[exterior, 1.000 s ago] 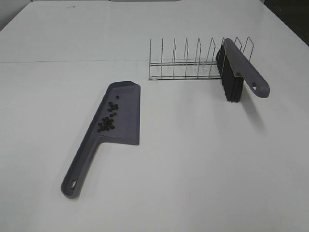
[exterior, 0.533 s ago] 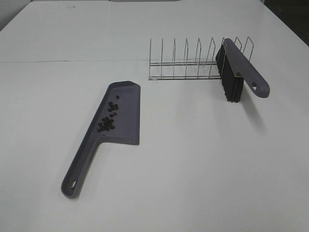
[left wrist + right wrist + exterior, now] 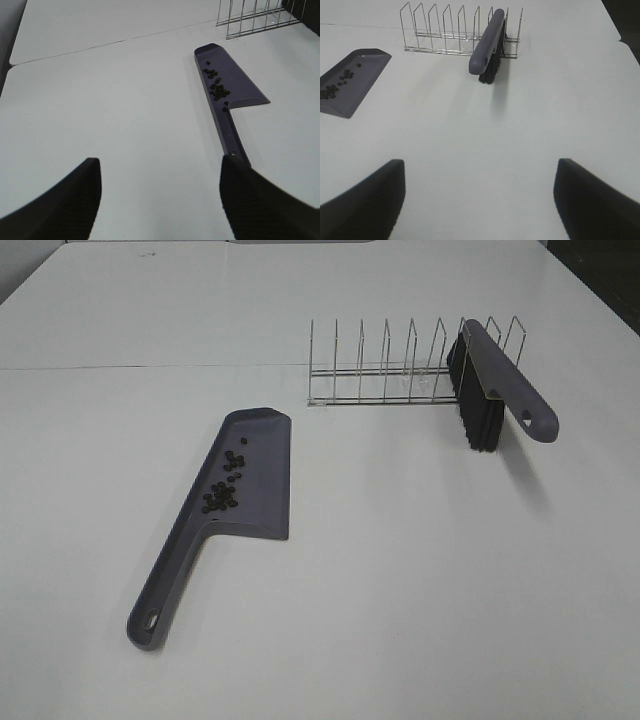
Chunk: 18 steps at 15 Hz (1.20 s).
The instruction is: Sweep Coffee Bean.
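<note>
left gripper: jaws wide apart and empty, hanging over bare table on the near left; only the two dark fingertips show in its wrist view.
dustpan: grey-purple, flat on the table left of centre, long handle running toward the near left corner, open lip facing right.
coffee bean: small dark pellets lying inside the dustpan, most clustered against the raised wall near where the handle starts, a few strung out toward the far end; i see none loose on the table.
step in hand: by the look of it the sweeping is done, beans gathered in the pan and the brush put away; both arms stand off and touch nothing.
next move: if anything is left, probably just holding clear or lifting the pan by its handle; that would call for a level carry so the beans do not roll out over the lip.
table: white, with a seam line running across the far part.
wire rack: thin metal dividers, far side right of centre, well apart from the dustpan.
brush: grey handle, black bristles, propped in the rack's right end, handle sticking out toward the near right.
in the way: nothing lies between either gripper and the pan; the rack and brush sit behind, clear of it.
right gripper: jaws spread wide, nothing between them, over bare table on the near right, facing the rack.
</note>
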Each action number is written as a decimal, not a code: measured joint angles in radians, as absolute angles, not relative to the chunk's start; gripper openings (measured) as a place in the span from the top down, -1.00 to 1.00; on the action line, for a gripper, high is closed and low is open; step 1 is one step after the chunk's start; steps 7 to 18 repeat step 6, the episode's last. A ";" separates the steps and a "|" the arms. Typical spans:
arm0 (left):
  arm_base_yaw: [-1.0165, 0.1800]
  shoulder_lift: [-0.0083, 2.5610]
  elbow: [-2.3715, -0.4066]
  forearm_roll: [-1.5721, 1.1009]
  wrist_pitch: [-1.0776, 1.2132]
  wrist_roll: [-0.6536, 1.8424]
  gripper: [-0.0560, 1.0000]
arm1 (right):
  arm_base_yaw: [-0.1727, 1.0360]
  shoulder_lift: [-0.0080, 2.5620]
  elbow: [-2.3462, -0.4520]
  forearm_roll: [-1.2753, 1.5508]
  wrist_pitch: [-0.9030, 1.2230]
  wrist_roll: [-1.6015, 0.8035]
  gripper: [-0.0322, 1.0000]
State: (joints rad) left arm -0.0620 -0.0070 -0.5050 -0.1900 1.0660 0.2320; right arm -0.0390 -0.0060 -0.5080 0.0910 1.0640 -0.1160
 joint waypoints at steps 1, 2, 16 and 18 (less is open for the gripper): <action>-0.062 -0.007 -0.505 -0.190 1.066 0.232 -0.30 | -0.039 -0.006 -0.508 0.091 1.064 -0.116 -0.55; -0.062 -0.007 -0.505 -0.190 1.066 0.232 -0.30 | -0.039 -0.006 -0.508 0.091 1.064 -0.116 -0.55; -0.062 -0.007 -0.505 -0.190 1.066 0.232 -0.29 | -0.039 -0.006 -0.506 0.091 1.064 -0.116 -0.55; -0.062 -0.007 -0.505 -0.190 1.066 0.232 -0.29 | -0.039 -0.006 -0.506 0.091 1.064 -0.116 -0.55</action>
